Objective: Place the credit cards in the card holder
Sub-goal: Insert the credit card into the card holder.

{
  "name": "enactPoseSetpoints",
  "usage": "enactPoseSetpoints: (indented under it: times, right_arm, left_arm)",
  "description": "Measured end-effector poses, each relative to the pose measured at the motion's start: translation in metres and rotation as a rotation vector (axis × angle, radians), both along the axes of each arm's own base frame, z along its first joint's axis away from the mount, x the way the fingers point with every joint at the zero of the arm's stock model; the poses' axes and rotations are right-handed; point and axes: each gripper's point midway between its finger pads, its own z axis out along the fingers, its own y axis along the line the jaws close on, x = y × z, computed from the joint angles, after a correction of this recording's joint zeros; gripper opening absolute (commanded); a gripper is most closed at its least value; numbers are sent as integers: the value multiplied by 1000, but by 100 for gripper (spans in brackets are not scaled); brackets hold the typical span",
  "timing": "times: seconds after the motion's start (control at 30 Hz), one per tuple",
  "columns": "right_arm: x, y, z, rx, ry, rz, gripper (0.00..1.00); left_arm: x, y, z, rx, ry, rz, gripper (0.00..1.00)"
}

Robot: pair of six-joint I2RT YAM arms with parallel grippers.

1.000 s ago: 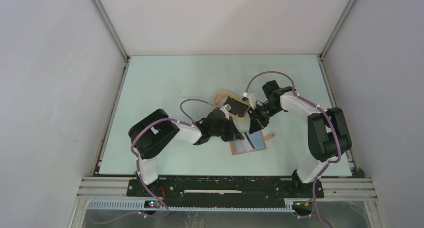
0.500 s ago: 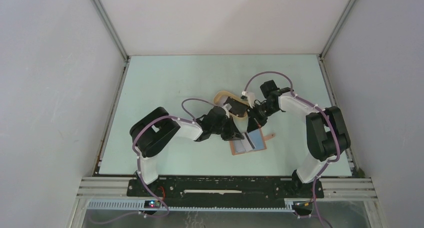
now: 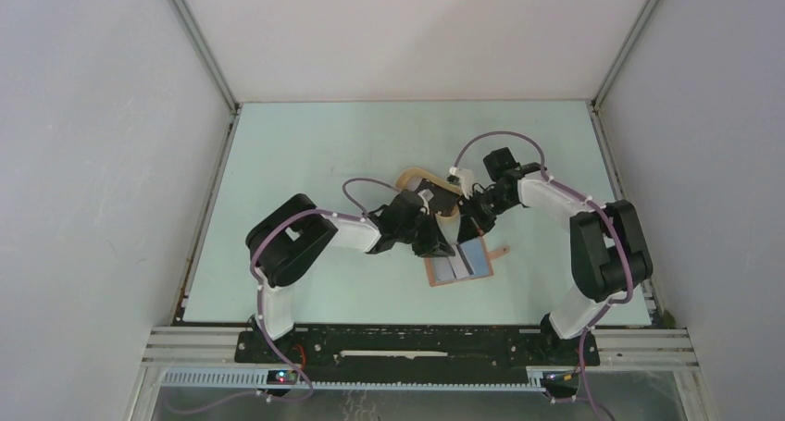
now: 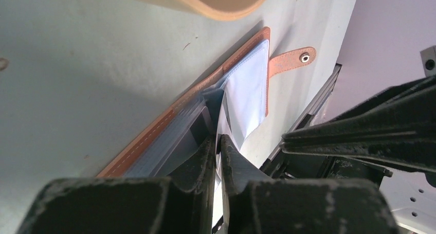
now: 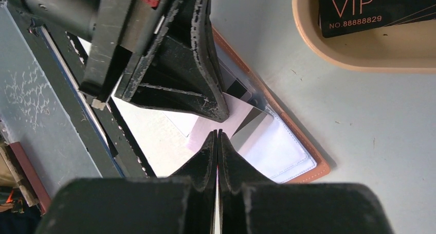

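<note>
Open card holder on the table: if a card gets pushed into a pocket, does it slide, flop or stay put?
The card holder lies flat and thin on the smooth table, so it likely slides unless pinned. Its light blue pocket bows up softly in the left wrist view: probably floppy, not stiff. Tipping seems unlikely.

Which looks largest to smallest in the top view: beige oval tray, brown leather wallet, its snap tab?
Beige oval tray and brown leather wallet: alike, tray partly hidden.
Snap tab: smallest.
</note>
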Motion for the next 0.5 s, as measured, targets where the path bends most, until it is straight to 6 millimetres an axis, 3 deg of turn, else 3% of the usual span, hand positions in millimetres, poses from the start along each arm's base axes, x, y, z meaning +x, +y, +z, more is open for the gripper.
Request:
enactPoseSetpoints:
  times: [0.5]
  right_arm:
    - [0,1,15,45,-47,18,3]
  left_arm:
    - [3,-6,-1,1,12,-12,22]
